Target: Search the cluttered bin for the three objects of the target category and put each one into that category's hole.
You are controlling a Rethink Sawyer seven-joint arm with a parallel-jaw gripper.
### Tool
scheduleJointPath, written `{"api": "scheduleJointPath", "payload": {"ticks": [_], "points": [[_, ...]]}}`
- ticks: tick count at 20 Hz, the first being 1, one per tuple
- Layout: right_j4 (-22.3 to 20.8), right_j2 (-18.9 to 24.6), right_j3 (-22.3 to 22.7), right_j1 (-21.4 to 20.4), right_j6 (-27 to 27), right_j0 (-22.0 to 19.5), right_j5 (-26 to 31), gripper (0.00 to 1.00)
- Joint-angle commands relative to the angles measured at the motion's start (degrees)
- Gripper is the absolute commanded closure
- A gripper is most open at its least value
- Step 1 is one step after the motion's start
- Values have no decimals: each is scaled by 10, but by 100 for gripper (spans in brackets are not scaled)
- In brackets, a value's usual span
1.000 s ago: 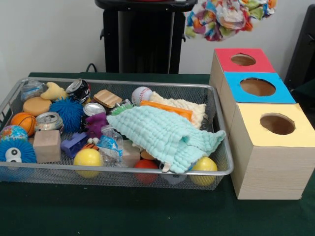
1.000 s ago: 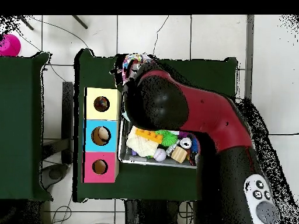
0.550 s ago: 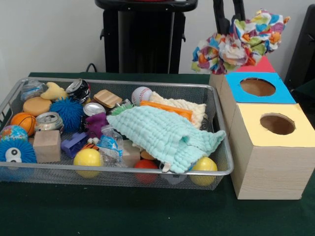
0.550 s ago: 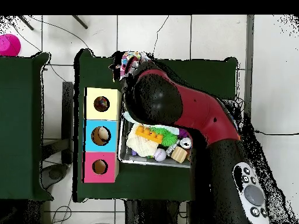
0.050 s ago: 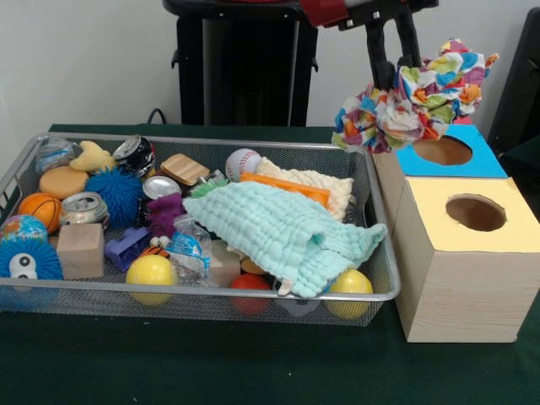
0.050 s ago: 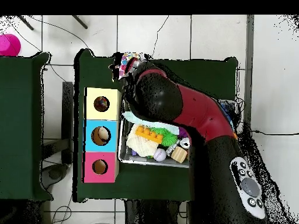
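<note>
You see the claw [image 5: 392, 72] at the top of the front view, its two black fingers [image 5: 376, 42] clamped on a multicoloured rag [image 5: 418, 93]. The rag hangs bunched in the air in front of the near end of the row of boxes, hiding the red box behind it. The blue box [image 5: 447, 156] and the yellow box [image 5: 472, 253] stand in line in front, each with a round hole on top. In the overhead view the arm [image 6: 175, 108] covers much of the bin [image 6: 124, 153], and the rag appears only as a patch of colour [image 6: 129, 61] at the counter's [image 6: 152, 178] edge, so its exact place by the boxes is probably best read from the front view.

In the bin, a mint cloth [image 5: 287, 232] lies draped over the right half, with a cream cloth [image 5: 325, 186] behind it. Balls, cans and blocks fill the left half.
</note>
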Motion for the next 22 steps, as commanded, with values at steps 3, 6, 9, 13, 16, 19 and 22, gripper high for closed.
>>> {"api": "scheduleJointPath", "payload": {"ticks": [3,6,9,13,16,19,22], "points": [[44,38,85,30,113,-19,-35,100],[51,47,91,31,108,-21,-39,100],[66,55,102,30,117,-22,-48,100],[74,66,120,30,122,-25,-66,100],[79,70,127,30,125,-24,-77,100],[83,68,132,30,125,-21,-85,100],[84,63,132,33,127,-14,-92,100]]}}
